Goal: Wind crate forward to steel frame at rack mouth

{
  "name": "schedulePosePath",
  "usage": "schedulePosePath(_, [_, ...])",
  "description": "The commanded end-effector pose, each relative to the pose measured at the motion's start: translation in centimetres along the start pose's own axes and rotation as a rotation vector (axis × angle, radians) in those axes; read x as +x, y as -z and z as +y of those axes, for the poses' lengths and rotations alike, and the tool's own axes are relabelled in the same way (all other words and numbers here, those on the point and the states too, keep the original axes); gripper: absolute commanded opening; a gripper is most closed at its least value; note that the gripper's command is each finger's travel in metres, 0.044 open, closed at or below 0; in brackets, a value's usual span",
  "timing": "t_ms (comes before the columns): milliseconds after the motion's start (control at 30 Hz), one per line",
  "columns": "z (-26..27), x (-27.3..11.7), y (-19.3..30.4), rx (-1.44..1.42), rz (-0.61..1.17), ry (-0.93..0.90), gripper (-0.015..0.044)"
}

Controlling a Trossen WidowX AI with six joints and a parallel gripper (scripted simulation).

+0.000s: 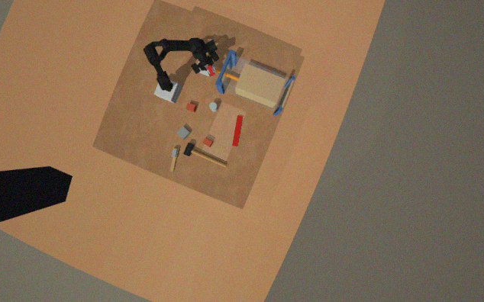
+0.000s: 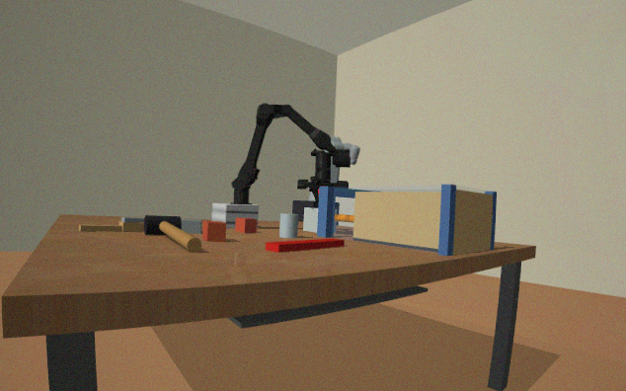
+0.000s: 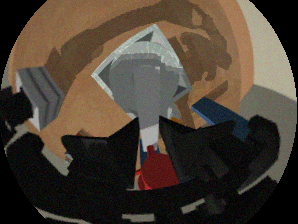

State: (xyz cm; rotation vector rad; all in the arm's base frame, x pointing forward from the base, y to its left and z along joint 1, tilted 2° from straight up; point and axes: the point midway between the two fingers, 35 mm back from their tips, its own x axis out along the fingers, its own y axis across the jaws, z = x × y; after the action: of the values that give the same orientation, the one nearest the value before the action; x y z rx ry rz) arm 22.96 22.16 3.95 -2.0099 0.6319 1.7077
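My gripper is shut on the winch handle, over the winch. The handle's grey arm shows between the fingers, with its red knob beside them. The light grey winch stands under the handle; whether the key sits in its hole is hidden. An orange strap runs from the winch to the tan crate. The crate looks flat inside the clear-panelled cubby, with a gap between its front and the blue frame at the mouth.
A pale cylinder stands near the cubby. A red bar, red blocks, a grey block, a black-headed mallet and a small hammer lie farther off.
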Motion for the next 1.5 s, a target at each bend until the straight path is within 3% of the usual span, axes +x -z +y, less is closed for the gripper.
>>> schedulePosePath(0, [0.0, 0.0, 0.0, -0.003, 0.0, 0.001, 0.0079])
schedulePosePath(467, [0.0, 0.0, 0.0, -0.003, 0.0, 0.001, 0.044])
schedulePosePath(633, [-0.5, -1.9, 0.3, -0.003, -0.018, -0.003, 0.044])
schedulePosePath(933, [-0.4, -12.7, 1.6, 0.001, -0.118, -0.023, 0.044])
schedulePosePath(1100, [-0.5, -12.8, 1.7, 0.006, -0.107, -0.003, 0.044])
schedulePosePath(1467, [-0.5, -13.0, 1.7, 0.005, -0.12, -0.024, 0.0151])
